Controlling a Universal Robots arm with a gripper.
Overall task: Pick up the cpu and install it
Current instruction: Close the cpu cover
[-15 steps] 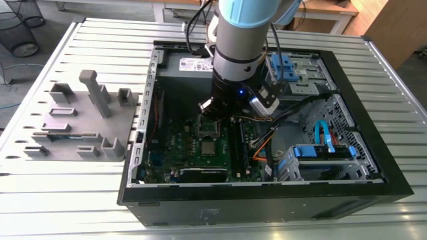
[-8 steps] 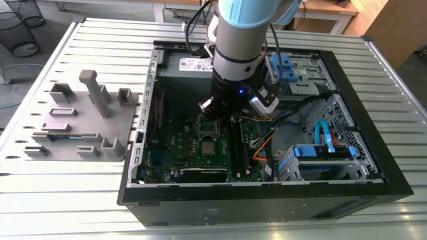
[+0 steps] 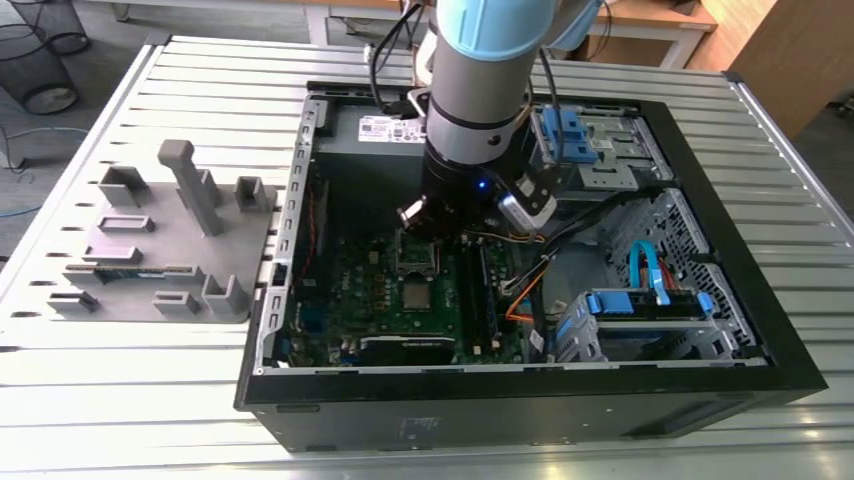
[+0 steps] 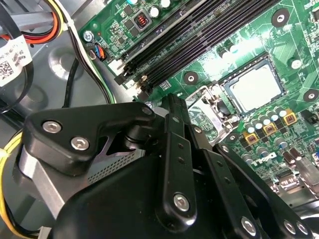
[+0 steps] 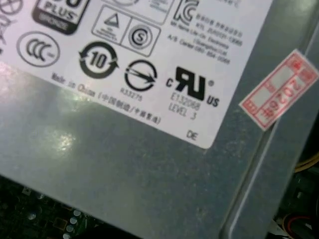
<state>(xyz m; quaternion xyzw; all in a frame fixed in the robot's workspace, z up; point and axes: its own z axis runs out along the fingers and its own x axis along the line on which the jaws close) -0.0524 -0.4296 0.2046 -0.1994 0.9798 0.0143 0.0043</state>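
One cpu [image 4: 254, 89] is being seen flat on the motherboard [image 4: 234, 55], apart from the gripper [image 4: 172, 102]; the jaws are shut.

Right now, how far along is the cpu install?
Done: the cpu looks already set in its socket. In hand: nothing that I can see; the gripper hovers beside the socket, over the hinged frame. Left: that frame stands open, not closed over the cpu.
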